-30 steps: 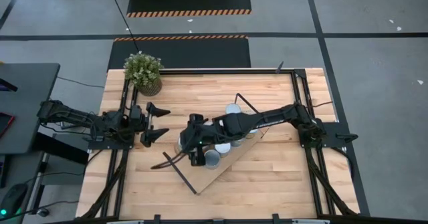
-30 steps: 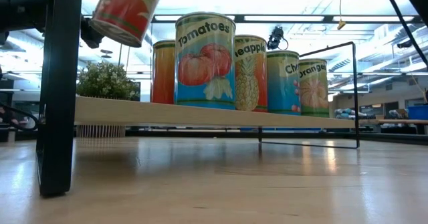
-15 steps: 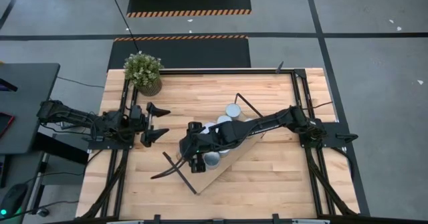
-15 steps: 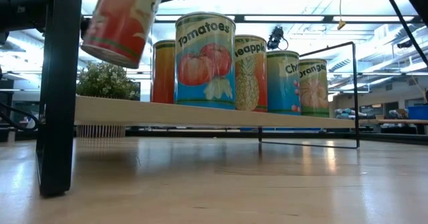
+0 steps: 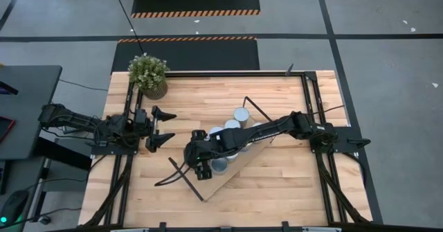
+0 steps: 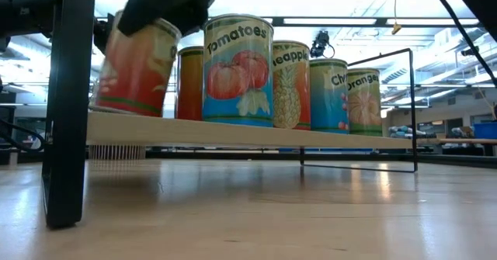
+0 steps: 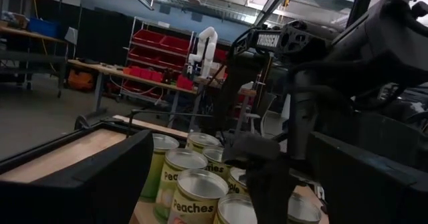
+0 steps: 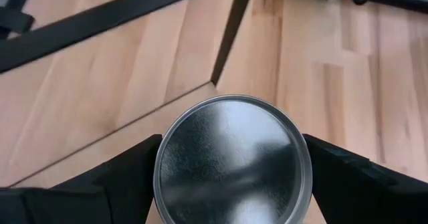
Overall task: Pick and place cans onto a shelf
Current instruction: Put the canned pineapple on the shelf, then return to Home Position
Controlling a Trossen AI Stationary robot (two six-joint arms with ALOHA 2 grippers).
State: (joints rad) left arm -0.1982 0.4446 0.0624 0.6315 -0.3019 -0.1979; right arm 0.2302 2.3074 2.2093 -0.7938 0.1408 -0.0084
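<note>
The right arm is reaching across the table, its gripper [image 5: 199, 157] pointing down and its fingers [image 8: 110, 177] clamping a can [image 8: 233, 160] from both sides. The left arm is held up at the left edge, its gripper [image 5: 163, 127] gaping open.

Held can [image 6: 136, 66]: label blurred, top hidden by right gripper [image 6: 167, 4]. Orange-sided can [image 6: 189, 83]: mostly hidden behind tomatoes can [image 6: 238, 70]. Shelf [image 6: 233, 133]: left end cut off behind black post [image 6: 68, 105].
</note>
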